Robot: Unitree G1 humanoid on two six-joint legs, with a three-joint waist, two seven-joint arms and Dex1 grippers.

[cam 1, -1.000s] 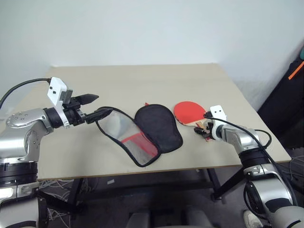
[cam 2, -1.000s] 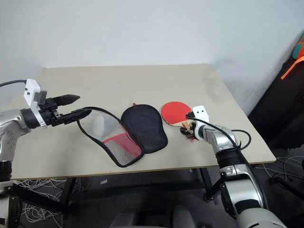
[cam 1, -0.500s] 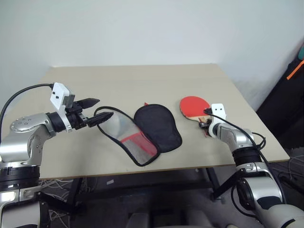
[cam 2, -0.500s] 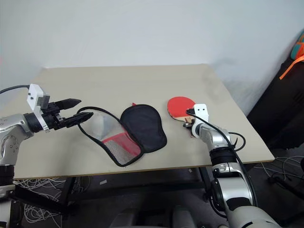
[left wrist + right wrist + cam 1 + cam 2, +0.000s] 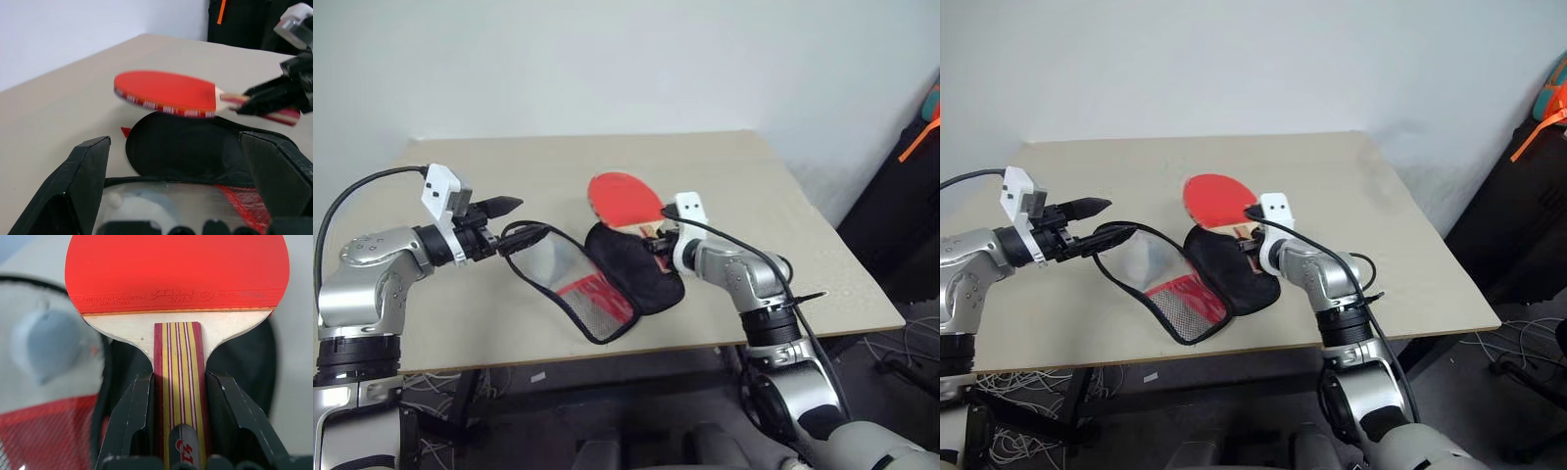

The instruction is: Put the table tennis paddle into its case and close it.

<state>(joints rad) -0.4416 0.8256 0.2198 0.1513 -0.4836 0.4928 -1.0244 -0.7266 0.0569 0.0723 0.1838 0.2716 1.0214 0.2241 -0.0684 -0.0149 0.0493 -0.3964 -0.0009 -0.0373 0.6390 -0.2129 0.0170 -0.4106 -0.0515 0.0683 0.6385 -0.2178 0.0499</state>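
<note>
Gripping the table tennis paddle (image 5: 625, 197) by its striped wooden handle, the right gripper (image 5: 658, 242) has its jaws clenched on either side of the grip, near the centre of the head views. The paddle's long axis runs from those jaws up and toward the left of the frame, its round red face raised off the worktop (image 5: 724, 176) above the case (image 5: 597, 276). The case lies open below and to the left of the blade: one flap flat with its black lining up, the other lifted, showing grey lining and a red mesh patch inside a black-trimmed rim. At frame left, the left gripper (image 5: 514, 219) stands with jaws wide apart about that raised rim; whether they touch it I cannot tell. The coming move likely turns on the case already lying spread open, so the right arm should lower the paddle onto the flat black flap. The rubber face looks smooth and stiff, the pouch soft and floppy.
</note>
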